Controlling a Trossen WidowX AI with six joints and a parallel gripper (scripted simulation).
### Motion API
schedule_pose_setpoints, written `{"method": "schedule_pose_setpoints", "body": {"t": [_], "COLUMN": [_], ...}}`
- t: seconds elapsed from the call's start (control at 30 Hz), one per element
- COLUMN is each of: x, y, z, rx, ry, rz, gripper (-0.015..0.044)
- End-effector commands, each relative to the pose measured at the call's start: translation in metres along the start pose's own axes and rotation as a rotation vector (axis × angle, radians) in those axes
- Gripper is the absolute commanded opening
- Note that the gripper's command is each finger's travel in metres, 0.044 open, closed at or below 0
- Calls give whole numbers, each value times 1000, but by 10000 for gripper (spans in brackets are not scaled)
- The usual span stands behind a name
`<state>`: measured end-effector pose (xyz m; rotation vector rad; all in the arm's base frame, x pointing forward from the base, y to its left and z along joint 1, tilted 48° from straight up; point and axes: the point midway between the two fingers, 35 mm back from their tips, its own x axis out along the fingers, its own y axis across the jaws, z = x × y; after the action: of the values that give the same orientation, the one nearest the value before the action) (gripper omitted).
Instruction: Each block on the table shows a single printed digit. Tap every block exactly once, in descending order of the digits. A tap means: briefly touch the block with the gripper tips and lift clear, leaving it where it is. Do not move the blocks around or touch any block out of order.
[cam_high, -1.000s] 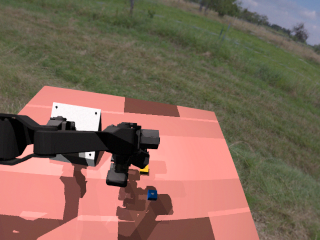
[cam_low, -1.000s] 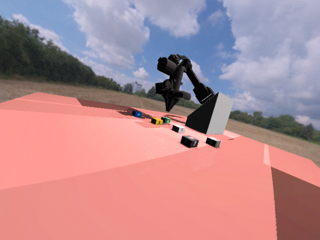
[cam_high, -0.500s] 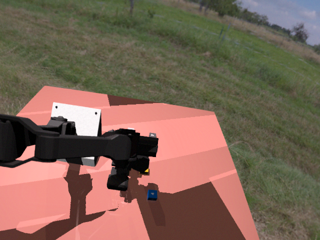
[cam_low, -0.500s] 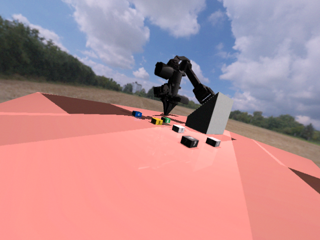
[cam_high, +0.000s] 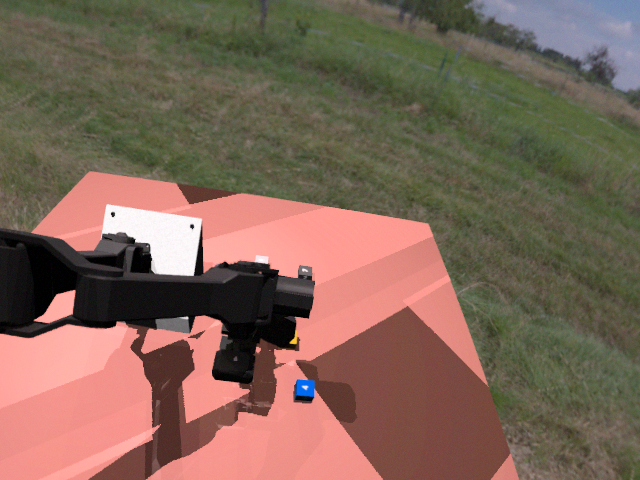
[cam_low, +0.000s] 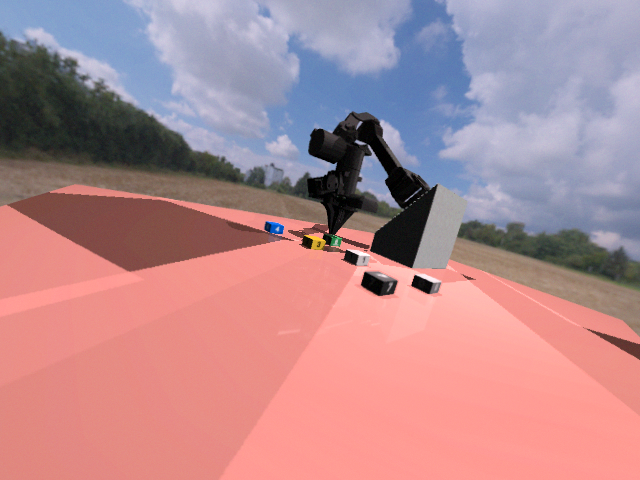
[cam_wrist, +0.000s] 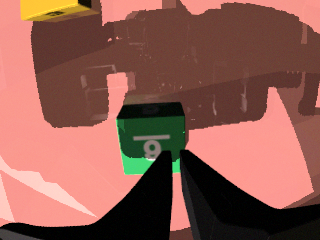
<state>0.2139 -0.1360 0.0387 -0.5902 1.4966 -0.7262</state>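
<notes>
My gripper is shut with nothing between its tips. They are right at the top of the green block, over its near right part in the wrist view; contact is unclear. Its digit is an underlined 6, upside down there. The yellow 3 block is nearby. The blue 4 block stands apart. A white 1 block, a black 7 block and another white block, digit unclear, stand nearer the exterior camera.
The arm's wedge-shaped white-grey base stands on the pink table. The arm hides the green block and most of the yellow block in the top view. Arm shadows fall around the green block.
</notes>
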Motion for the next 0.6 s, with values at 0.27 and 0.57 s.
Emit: {"method": "schedule_pose_setpoints", "body": {"t": [0.27,0.57], "x": [-69,-107], "y": [3,-4], "z": [4,17], "rx": [-3,-2], "ry": [-5,-4], "rz": [11,6], "gripper": [20,20]}}
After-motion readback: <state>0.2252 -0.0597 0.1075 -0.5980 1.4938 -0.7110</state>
